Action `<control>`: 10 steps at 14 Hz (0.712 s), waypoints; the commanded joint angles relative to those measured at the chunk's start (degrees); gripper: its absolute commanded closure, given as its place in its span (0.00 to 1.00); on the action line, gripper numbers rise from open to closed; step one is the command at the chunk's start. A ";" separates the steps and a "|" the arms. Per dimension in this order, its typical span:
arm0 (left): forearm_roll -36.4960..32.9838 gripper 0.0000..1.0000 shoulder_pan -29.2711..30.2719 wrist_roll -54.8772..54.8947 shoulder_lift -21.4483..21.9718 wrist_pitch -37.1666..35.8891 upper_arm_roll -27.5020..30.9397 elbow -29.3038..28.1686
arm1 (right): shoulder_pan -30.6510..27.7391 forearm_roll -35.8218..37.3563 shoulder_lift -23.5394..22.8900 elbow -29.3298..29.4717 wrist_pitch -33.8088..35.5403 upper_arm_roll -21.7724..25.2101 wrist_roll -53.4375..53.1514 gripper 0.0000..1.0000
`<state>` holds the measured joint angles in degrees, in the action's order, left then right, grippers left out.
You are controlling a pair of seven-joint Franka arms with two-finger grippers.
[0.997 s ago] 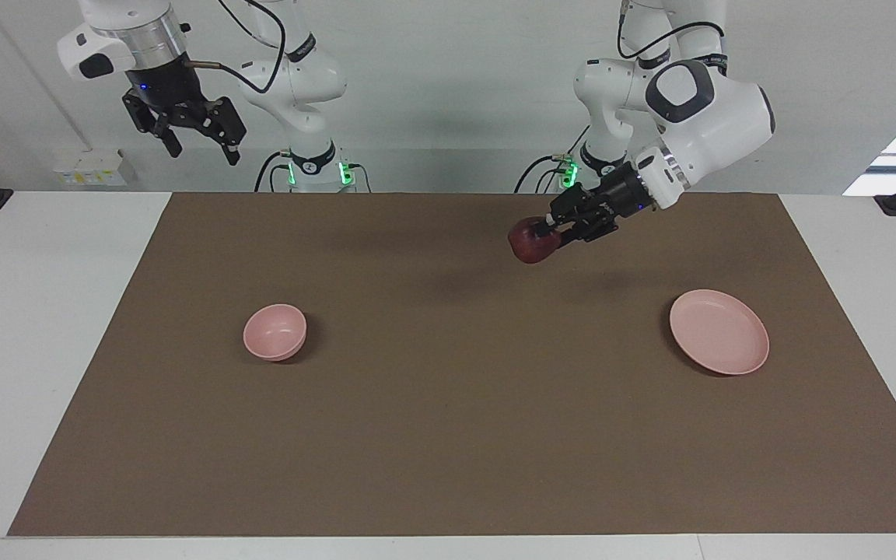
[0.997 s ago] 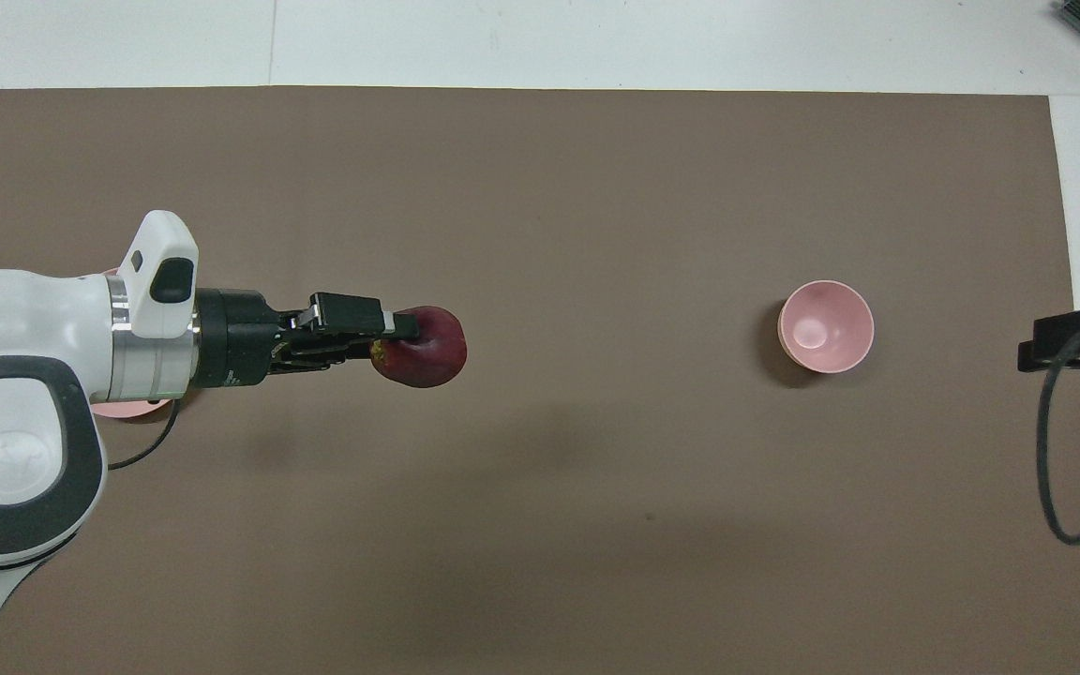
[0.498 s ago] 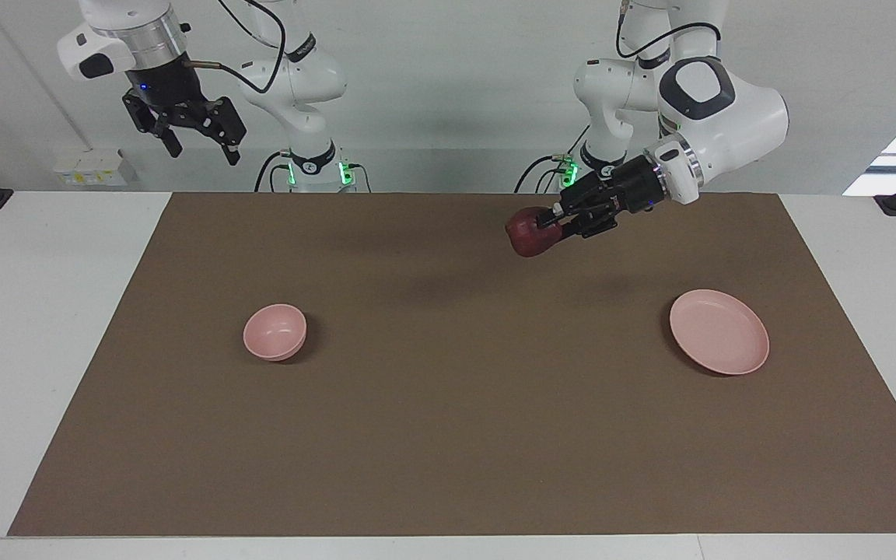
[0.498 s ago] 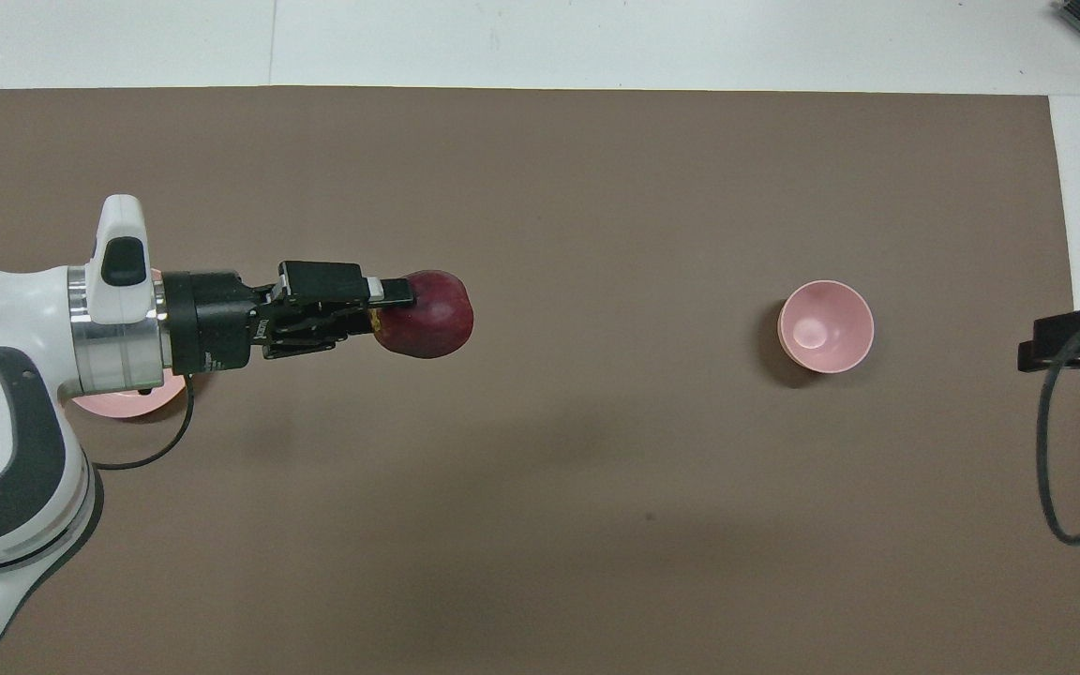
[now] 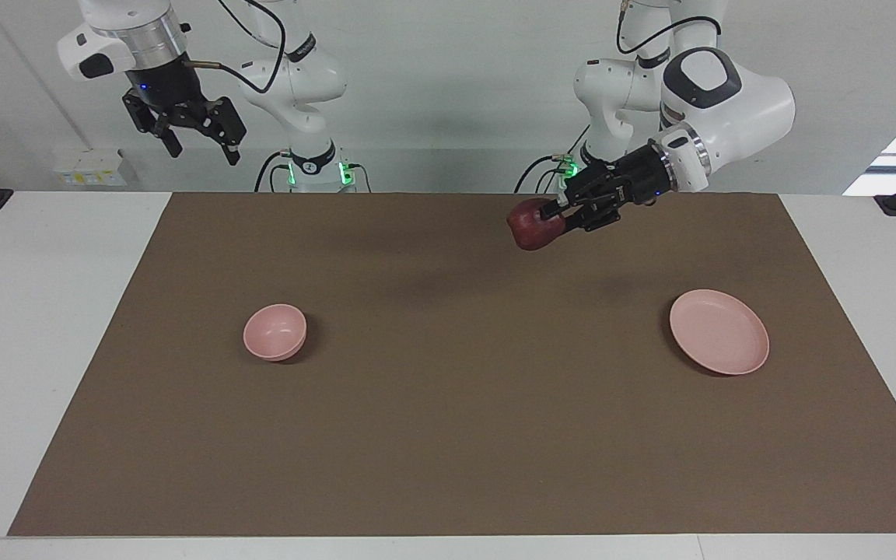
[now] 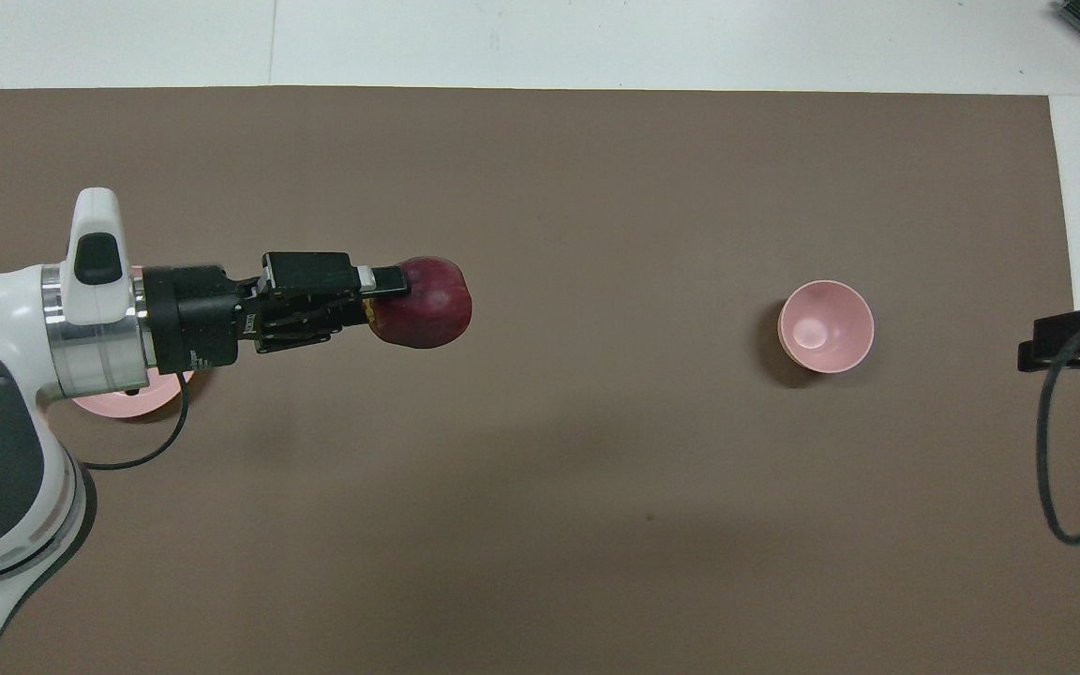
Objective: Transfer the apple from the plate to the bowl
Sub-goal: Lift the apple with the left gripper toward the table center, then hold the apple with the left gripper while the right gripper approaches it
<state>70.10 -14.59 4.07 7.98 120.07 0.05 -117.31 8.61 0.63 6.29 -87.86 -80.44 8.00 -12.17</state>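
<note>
The table [image 5: 43, 327] is white, with a wide brown mat [image 5: 448, 435] covering most of it and a plain pale wall above the robots' end — an uncluttered room with nothing else on the mat. The plate [image 5: 719, 331], bare, lies toward the left arm's end; in the overhead view most of it is hidden under the arm. The bowl [image 5: 274, 332] sits well apart from it, toward the right arm's end, about as near the robots as the plate.

The left gripper [image 5: 555, 216] is clamped on the apple [image 5: 532, 225] and holds it in the air over bare mat between plate and bowl, closer to the plate. The right gripper [image 5: 195, 144] waits high up at its own end, fingers spread and holding nothing.

The apple looks firm and fairly light, with smooth skin that could slip — a round thing is best pinched across its widest part. The fingers seem to grip it from one side, though exactly where they bite is hard to make out. It should fit in the bowl with room to spare.
</note>
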 commanded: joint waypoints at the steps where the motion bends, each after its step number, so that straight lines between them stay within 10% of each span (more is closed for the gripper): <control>1: 1.44 1.00 -0.36 0.68 0.98 1.31 -0.14 -0.37 | -0.62 -1.94 0.91 -0.74 -0.25 -0.44 3.46 0.00; 10: 1.09 1.00 -0.36 -1.08 1.42 3.68 -3.21 -0.46 | 6.58 -12.30 -2.77 -5.92 -11.49 -0.97 -5.72 0.00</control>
<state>70.29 -14.67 3.85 8.36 122.69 -2.64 -117.31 13.17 -9.06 4.25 -92.63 -89.60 7.03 -12.41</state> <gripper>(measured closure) 0.383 0.000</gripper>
